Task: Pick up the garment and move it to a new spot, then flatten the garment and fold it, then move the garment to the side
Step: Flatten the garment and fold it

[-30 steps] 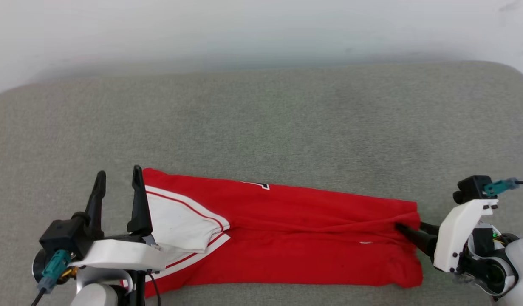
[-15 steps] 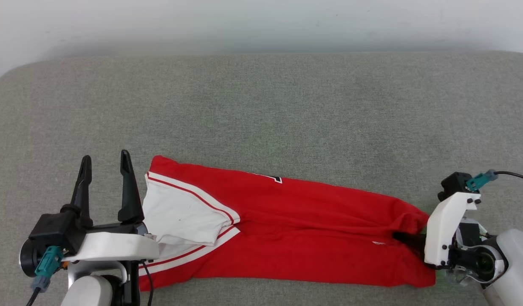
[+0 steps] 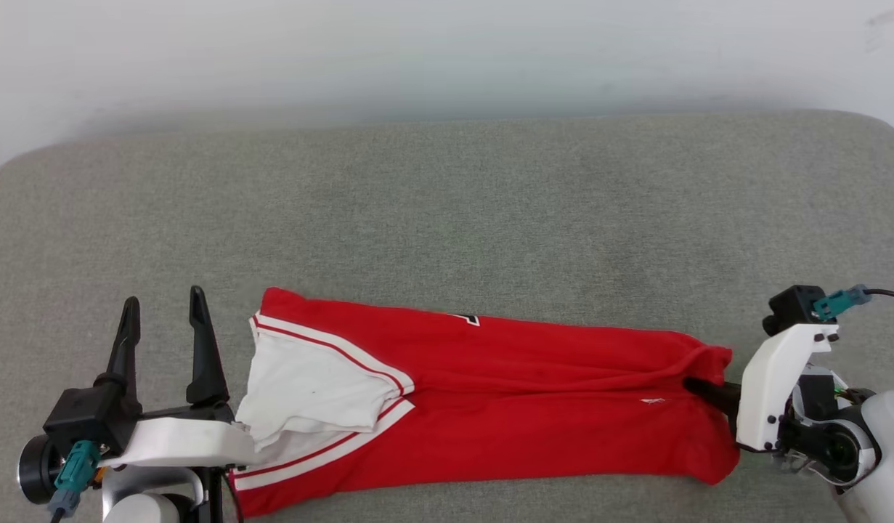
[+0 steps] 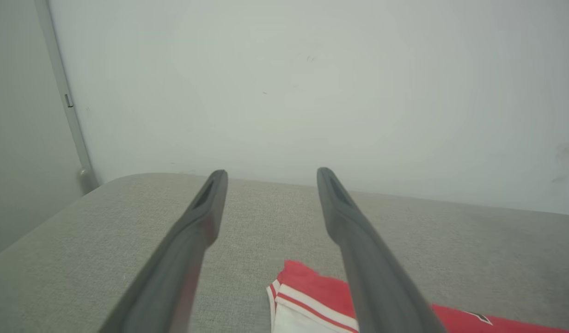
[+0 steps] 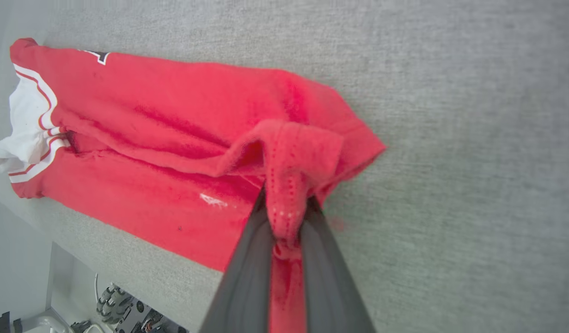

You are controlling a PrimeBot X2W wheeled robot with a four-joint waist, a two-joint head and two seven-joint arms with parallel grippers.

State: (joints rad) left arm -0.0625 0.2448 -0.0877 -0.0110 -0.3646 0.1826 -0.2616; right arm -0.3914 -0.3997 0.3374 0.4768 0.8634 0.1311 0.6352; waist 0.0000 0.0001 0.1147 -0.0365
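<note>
1 broad padded surface (image 3: 447, 203), covered in coarse grey woven cloth and rounded at its far corners, meets a plain pale wall (image 3: 447, 51) along its far edge. At the near left corner the left gripper (image 3: 163, 296) is released, its 2 smooth dark fingers spread apart and aimed at the wall, just beside the garment (image 3: 534, 407). That soft red T-shirt lies folded into a long narrow strip along the near edge, its long axis running left to right: the white sleeve (image 3: 309, 381) with thin red stripes marks the left end, the hem the right end. Near the right edge, the right gripper (image 3: 697, 386) is clenched on a pinched, puckered tuck of red hem.
</note>
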